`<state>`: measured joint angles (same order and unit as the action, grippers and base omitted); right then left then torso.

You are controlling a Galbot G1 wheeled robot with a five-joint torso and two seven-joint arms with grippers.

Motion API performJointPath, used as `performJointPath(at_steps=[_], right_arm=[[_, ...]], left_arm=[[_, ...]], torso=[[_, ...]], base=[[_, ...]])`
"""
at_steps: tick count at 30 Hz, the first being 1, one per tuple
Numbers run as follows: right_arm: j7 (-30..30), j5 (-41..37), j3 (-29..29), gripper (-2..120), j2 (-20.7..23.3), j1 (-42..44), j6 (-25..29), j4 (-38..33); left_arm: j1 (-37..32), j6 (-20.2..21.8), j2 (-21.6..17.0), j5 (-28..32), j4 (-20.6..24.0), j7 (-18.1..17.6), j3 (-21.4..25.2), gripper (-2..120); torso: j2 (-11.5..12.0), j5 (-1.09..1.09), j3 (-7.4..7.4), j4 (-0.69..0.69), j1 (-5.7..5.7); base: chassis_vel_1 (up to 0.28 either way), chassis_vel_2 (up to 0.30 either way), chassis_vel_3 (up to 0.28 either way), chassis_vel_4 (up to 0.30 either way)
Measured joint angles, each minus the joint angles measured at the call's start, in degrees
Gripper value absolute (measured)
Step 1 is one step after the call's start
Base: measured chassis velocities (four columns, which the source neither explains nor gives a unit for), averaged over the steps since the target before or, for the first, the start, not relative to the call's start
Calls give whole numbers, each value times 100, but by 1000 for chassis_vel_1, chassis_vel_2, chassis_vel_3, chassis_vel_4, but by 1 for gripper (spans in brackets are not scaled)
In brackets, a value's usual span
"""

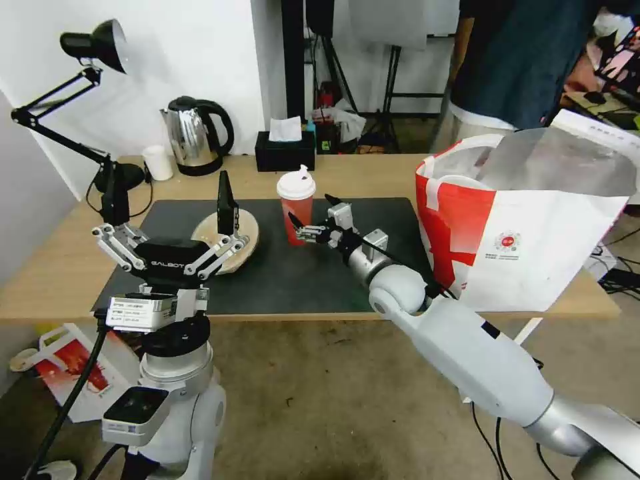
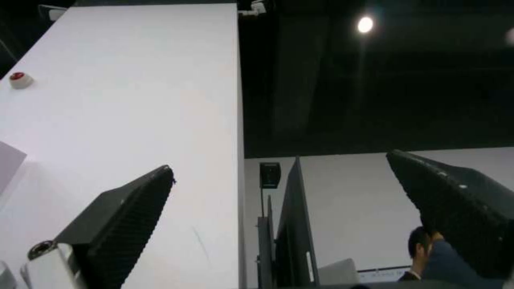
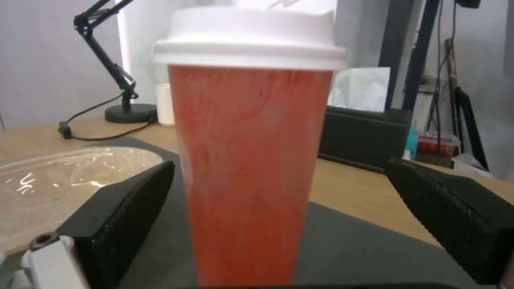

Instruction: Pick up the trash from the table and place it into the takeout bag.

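A tall red cup [image 1: 297,207] with a white lid stands on the black mat [image 1: 287,273] of the table [image 1: 60,267]. My right gripper [image 1: 311,210] is open around it. In the right wrist view the cup [image 3: 251,160] fills the gap between the fingers [image 3: 128,204], touching neither. A shallow beige bowl [image 1: 241,235] lies left of the cup, partly hidden behind my left gripper [image 1: 170,200]. That gripper is open, empty and pointing up; the left wrist view shows its fingers [image 2: 123,216] against pale walls. The red-and-white takeout bag [image 1: 527,227] stands open at the table's right end.
Along the back edge stand a steel kettle [image 1: 197,137], a small white cup [image 1: 158,162] and a black tissue box [image 1: 285,150]. A black desk lamp [image 1: 100,47] rises at the far left. A person [image 1: 513,60] stands behind the bag. Packaging [image 1: 67,367] lies on the floor.
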<state>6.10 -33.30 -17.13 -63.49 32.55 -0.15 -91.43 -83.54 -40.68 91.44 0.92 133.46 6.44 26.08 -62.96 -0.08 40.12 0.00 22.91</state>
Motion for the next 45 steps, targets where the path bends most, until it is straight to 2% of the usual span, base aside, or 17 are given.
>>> performJointPath(at_steps=[45], right_arm=[[-135, -10, -195, 100, -257, -372, 129, 589]], left_arm=[[28, -5, -3, 15, -73, -3, 16, 100]], torso=[[0, 0, -1, 0, 0]], base=[[0, 0, 0, 0]])
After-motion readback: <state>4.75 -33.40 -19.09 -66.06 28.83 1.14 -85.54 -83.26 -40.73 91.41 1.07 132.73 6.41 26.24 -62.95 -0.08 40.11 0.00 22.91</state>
